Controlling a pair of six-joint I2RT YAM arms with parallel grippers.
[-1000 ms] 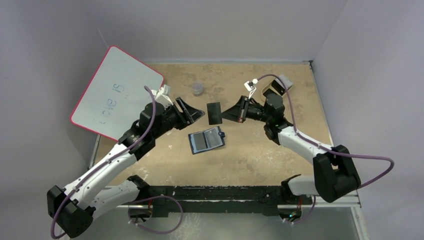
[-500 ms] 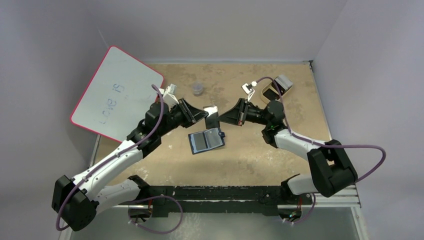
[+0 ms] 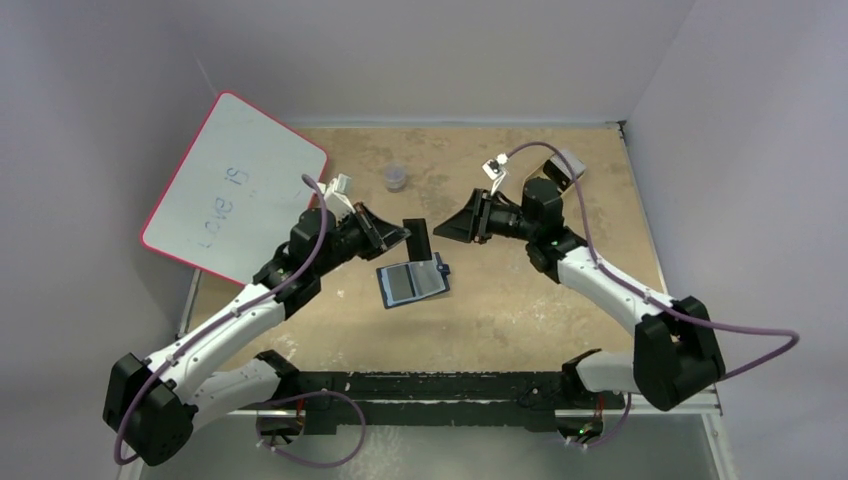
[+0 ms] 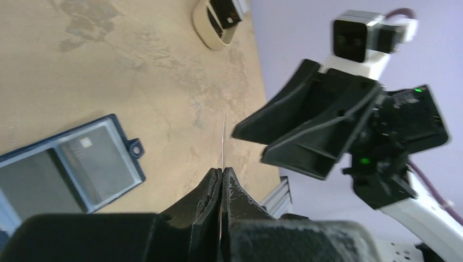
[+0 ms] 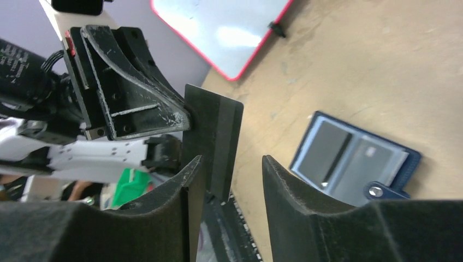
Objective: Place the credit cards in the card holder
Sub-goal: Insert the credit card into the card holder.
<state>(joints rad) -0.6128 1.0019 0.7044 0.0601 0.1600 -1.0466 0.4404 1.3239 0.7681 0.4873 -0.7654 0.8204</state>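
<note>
Dark credit card (image 3: 418, 238): clamped by left gripper (image 3: 403, 236). Released right gripper (image 3: 440, 229) should back off straight before insertion into card holder (image 3: 413, 281).

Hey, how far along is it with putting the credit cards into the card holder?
Done: the navy folding card holder lies open, a pale grey card apparently in one pocket. In hand: the left gripper is shut on a thin dark card held above the table; the right gripper is open beside it. Left: sliding that card into the holder.
</note>
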